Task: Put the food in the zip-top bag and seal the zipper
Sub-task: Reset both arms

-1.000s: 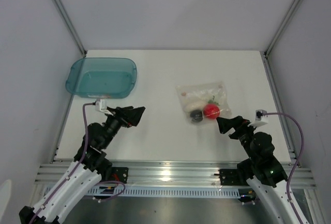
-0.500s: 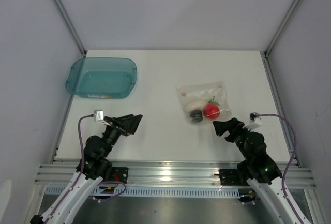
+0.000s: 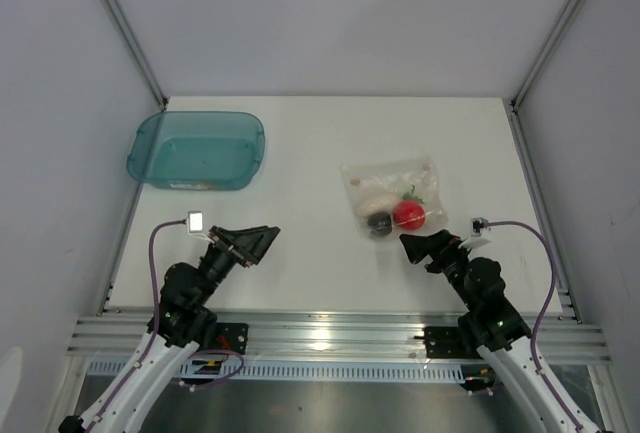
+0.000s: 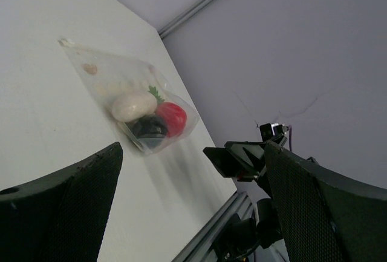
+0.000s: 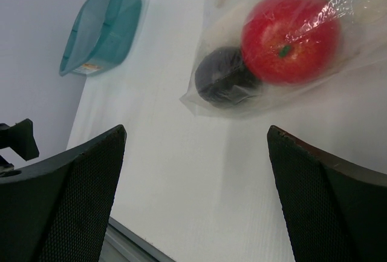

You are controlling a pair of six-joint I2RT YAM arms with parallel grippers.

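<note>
The clear zip-top bag (image 3: 392, 191) lies flat on the table, right of centre. Inside it are the red tomato (image 3: 408, 215), the white radish (image 3: 375, 201) and the dark round piece (image 3: 379, 224). The bag also shows in the left wrist view (image 4: 103, 77), and the tomato (image 5: 290, 35) and dark piece (image 5: 225, 83) in the right wrist view. I cannot make out the zipper strip or tell whether it is closed. My left gripper (image 3: 264, 241) is open and empty, well left of the bag. My right gripper (image 3: 409, 245) is open and empty, just near of the bag and apart from it.
An empty translucent teal tray (image 3: 197, 149) stands at the back left; it also shows in the right wrist view (image 5: 103, 29). Grey walls with metal frame posts enclose the table. A metal rail (image 3: 320, 333) runs along the near edge.
The left arm has drawn back slightly toward its base. The left gripper has sunk toward the near edge, and the right gripper has shifted left and down. The bag has not moved.
</note>
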